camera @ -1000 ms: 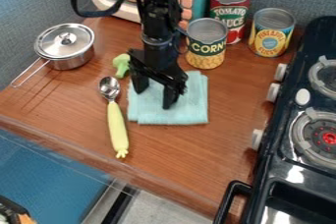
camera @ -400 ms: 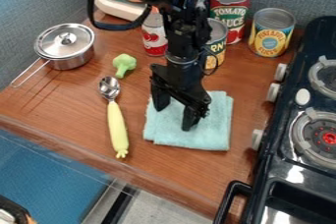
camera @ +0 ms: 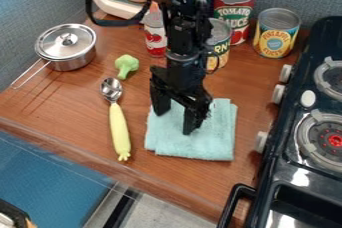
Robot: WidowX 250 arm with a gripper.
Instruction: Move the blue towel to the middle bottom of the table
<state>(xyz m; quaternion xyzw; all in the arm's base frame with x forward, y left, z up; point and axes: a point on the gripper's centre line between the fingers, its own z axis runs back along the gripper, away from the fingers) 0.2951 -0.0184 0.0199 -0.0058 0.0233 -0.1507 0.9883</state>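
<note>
One folded blue towel (camera: 194,147) lies between one yellow-handled spoon (camera: 119,132) and one stove (camera: 286,172). One gripper (camera: 175,119) has two fingers spread apart, gripping nothing, tips apparently touching the towel. Beyond are one toy broccoli (camera: 125,64), one lidded saucepan (camera: 72,63), one bottle (camera: 155,39) and three cans (camera: 276,33).

Towel (camera: 214,144): on table (camera: 60,102), right of spoon (camera: 119,127)
Broccoli (camera: 126,64): behind spoon
Pot (camera: 75,63): left of broccoli
Lid (camera: 57,47): on pot
Cans (camera: 276,33): behind towel
Bottle (camera: 155,37): left of cans
Stove (camera: 278,164): right of towel
</note>
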